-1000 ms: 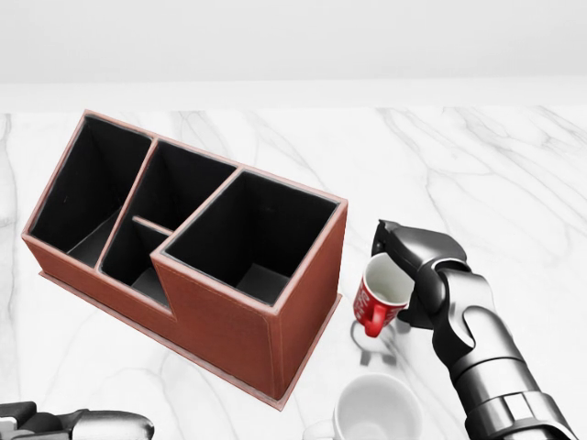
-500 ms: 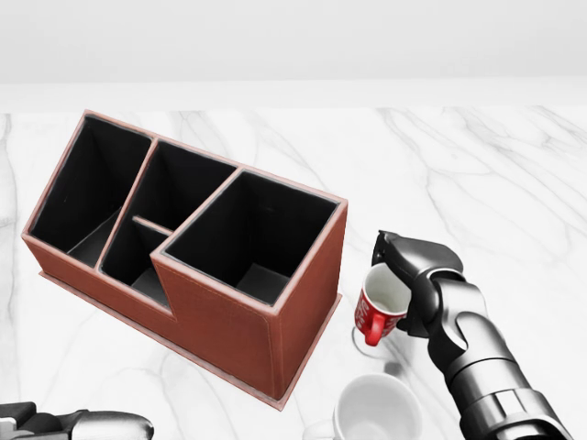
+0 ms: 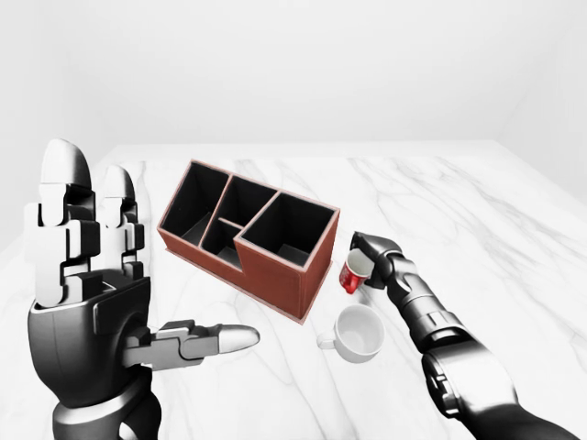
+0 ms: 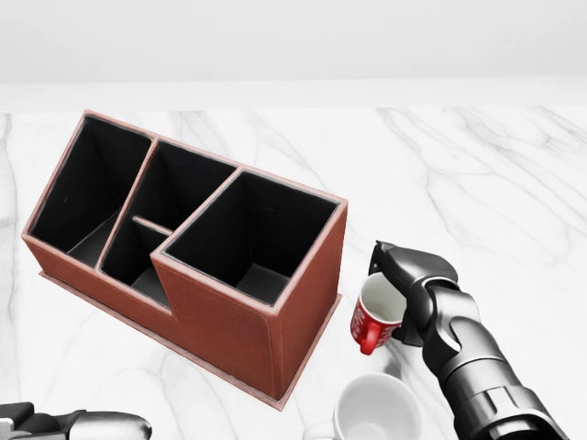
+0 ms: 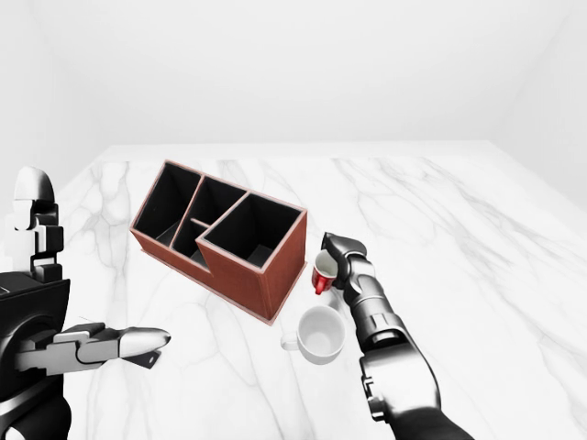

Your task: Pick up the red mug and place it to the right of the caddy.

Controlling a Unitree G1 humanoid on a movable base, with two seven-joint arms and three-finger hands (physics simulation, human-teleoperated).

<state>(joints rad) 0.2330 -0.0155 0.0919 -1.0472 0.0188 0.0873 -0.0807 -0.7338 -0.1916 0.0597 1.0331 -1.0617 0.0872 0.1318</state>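
The right hand point(image 4: 415, 291) is gripping the red mug point(image 4: 374, 316), its fingers clamped around the far and right side of the cup. The mug is tilting, its mouth leaning toward the upper right of the head view and its handle pointing down and toward the near edge. It is sitting just to the right of the caddy point(image 4: 197, 243), close to the caddy's far right corner. Whether its base is touching the marble table point(image 4: 477, 174) or hanging just above it cannot be told.

The main risk is the tilt: if the fingers are letting go while the cup is leaning like this, it is likely to tip over and roll instead of standing. A second risk is the white mug point(image 4: 376, 411), which is standing just near the red one; a wrist turn or a drop could be knocking the two together. The caddy wall is also close on the left, so a sideways nudge could be bumping it.

The left hand point(image 3: 96, 284) is hanging raised at the left, fingers spread and holding nothing.
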